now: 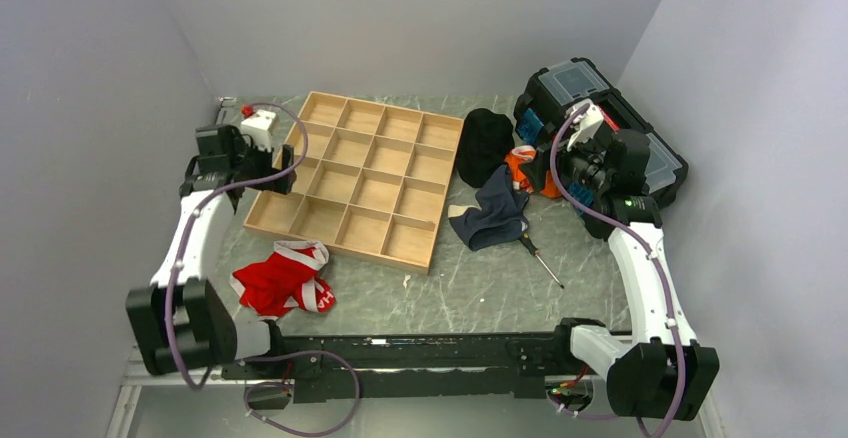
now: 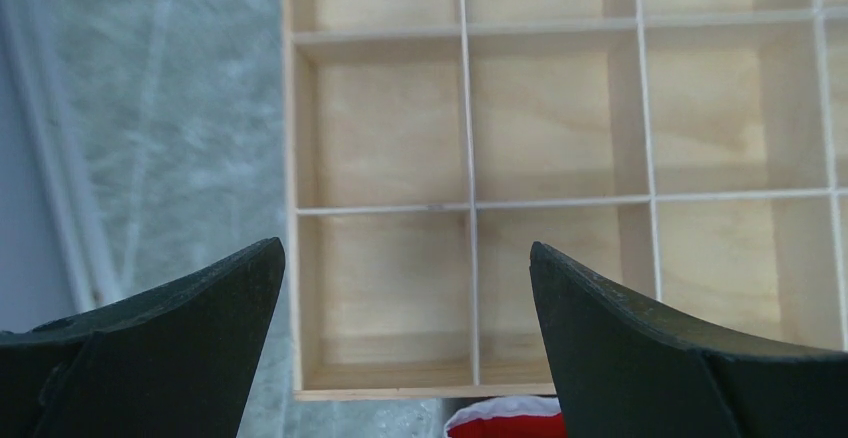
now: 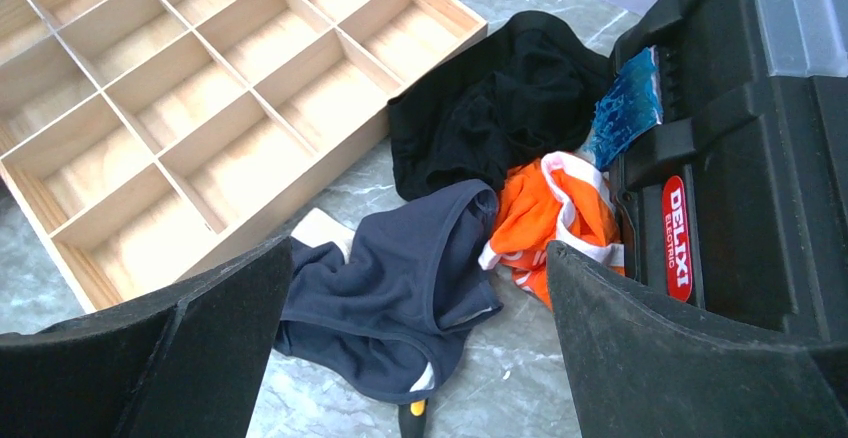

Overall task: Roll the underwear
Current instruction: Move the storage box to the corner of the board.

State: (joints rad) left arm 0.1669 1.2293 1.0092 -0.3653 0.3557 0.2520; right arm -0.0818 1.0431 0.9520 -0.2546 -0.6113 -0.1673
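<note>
Red and white underwear [image 1: 284, 278] lies crumpled on the table in front of the wooden tray [image 1: 356, 175]; its edge shows in the left wrist view [image 2: 505, 420]. Navy underwear [image 1: 491, 213] [image 3: 400, 288], black underwear [image 1: 484, 144] [image 3: 490, 98] and an orange and white piece [image 1: 521, 165] [image 3: 555, 213] lie right of the tray. My left gripper [image 1: 285, 168] [image 2: 405, 258] is open and empty above the tray's left side. My right gripper [image 1: 540, 168] [image 3: 420, 258] is open and empty above the navy and orange pieces.
The tray has several empty compartments [image 2: 390, 128] [image 3: 200, 108]. A black toolbox [image 1: 610, 123] [image 3: 750, 138] stands at the back right. A screwdriver [image 1: 540, 258] lies partly under the navy underwear, its handle showing [image 3: 412, 418]. Grey walls close in both sides.
</note>
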